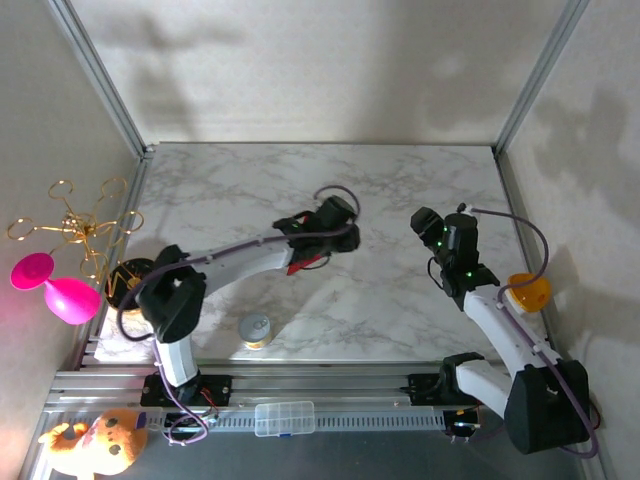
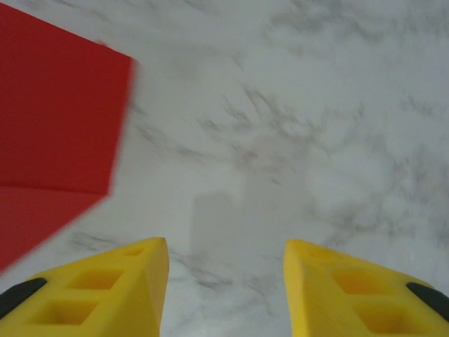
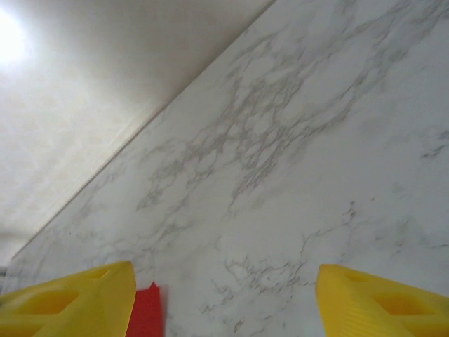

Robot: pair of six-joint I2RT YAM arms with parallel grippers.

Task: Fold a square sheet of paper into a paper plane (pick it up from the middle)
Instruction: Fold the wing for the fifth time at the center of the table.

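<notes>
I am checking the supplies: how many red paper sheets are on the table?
1. The red sheet lies near the middle of the table, beside the left hand. The left arm covers part of it, so another could be hidden.

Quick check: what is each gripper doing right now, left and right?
Left gripper: open, nothing between the fingers; the red paper is off to one side.
Right gripper: open, holding nothing.

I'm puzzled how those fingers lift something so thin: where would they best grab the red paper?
Probably the edge nearest the open left gripper, approached low across the bare table. The red paper is creased and stands partly up off it, so the raised part also offers something to pinch.
</notes>
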